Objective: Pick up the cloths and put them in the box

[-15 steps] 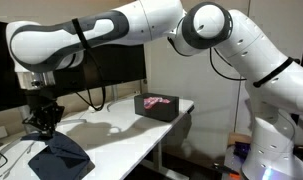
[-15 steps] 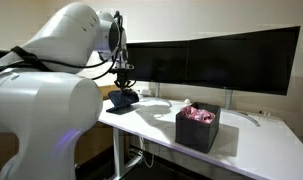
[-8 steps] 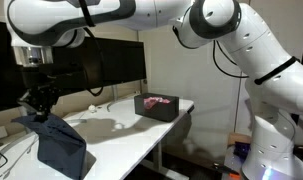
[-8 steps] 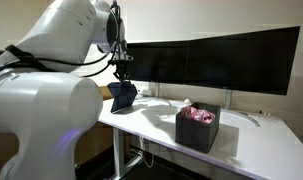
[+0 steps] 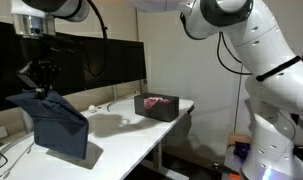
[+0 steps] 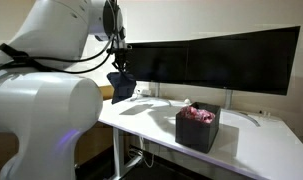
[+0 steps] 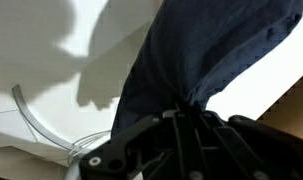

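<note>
Our claw (image 5: 38, 88) pinches the navy cloth (image 5: 59, 125), hanging above the counter (image 5: 131, 130); we see the box (image 5: 161, 106) well apart, farther along it.

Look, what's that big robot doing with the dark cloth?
The robot's pincer is shut on the dark navy cloth, holding it up so it hangs above the white table. The pink flowery cloth already sits inside the dark box farther along the table. The navy one is not in the box yet.

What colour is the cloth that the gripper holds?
The cloth is plain dark navy, clearest in the wrist view.
</note>
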Controlling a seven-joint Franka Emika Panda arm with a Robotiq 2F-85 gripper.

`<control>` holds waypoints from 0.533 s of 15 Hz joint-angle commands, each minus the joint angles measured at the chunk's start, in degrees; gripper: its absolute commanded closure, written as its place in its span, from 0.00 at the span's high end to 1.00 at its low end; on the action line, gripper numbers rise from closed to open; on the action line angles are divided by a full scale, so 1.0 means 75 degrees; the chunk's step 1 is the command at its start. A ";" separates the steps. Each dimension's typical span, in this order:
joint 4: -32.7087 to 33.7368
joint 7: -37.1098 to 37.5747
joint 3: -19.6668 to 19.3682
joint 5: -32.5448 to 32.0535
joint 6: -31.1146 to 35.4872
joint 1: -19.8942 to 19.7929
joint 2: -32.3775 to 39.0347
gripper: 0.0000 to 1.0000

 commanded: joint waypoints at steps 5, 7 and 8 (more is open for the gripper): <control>-0.0719 -0.0434 0.0030 0.0166 -0.0222 -0.0336 -0.1213 0.05; -0.0902 -0.0571 0.0074 0.0277 -0.0194 -0.0440 -0.1472 0.04; -0.0270 -0.0257 -0.0010 0.0029 -0.0197 -0.0246 -0.0894 0.06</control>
